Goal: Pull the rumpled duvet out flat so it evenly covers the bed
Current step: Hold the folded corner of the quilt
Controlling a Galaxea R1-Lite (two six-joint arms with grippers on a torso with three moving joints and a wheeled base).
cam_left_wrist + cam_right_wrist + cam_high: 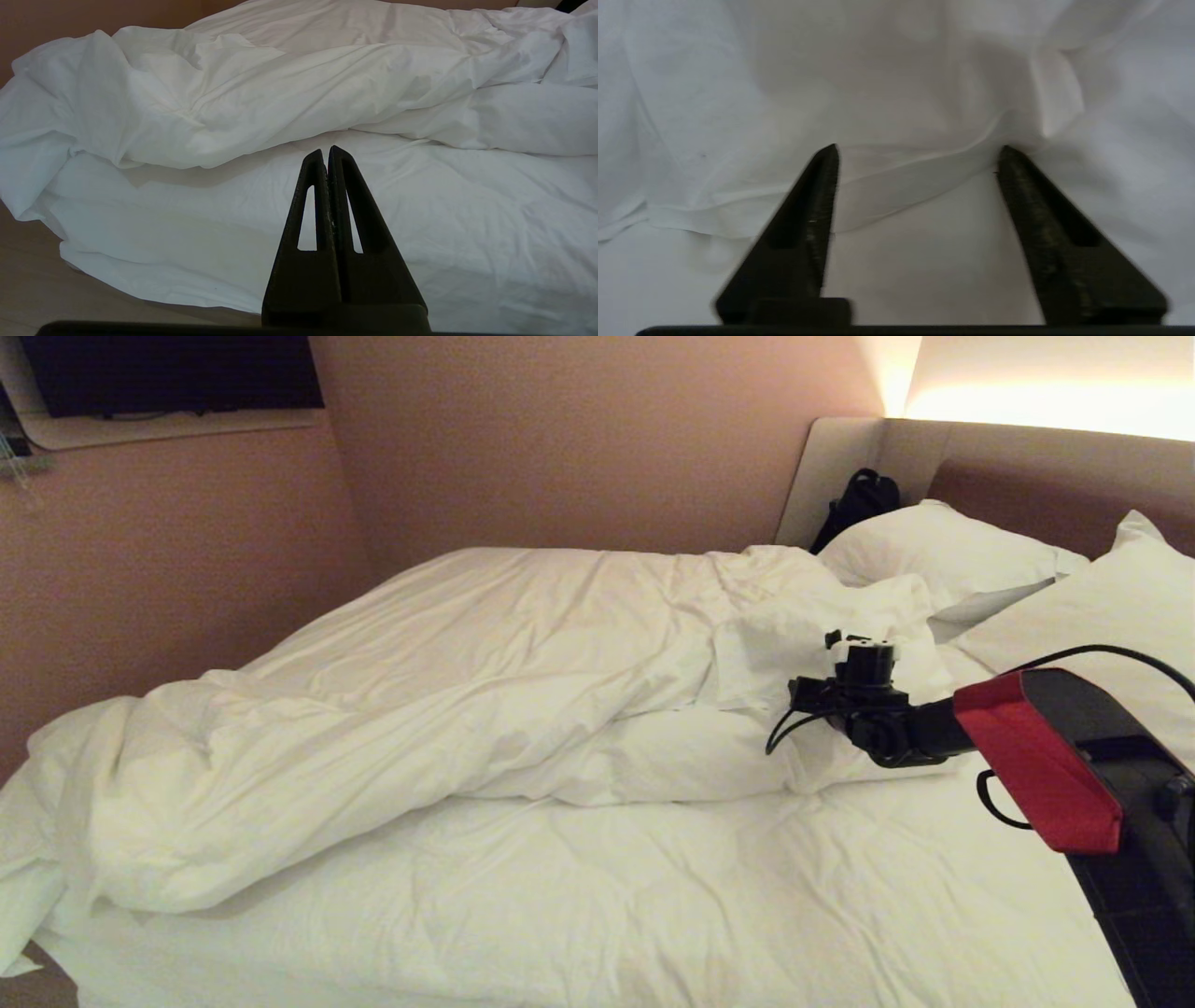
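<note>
The white duvet (420,709) lies rumpled in a thick roll across the middle of the bed (653,915), bunched at the foot end and reaching the pillows. My right arm (896,728) stretches over its head end, just short of the pillows. In the right wrist view the right gripper (920,151) is open, with a folded hem of the duvet (906,186) running between its fingers. The left gripper (327,150) is shut and empty, hanging near the bed's near edge and pointing at the duvet (280,93).
Two white pillows (943,560) (1111,616) lean on the padded headboard (1027,476). A black bag (859,499) sits in the corner behind them. A wall (560,448) runs along the far side, and floor (46,289) shows below the foot corner.
</note>
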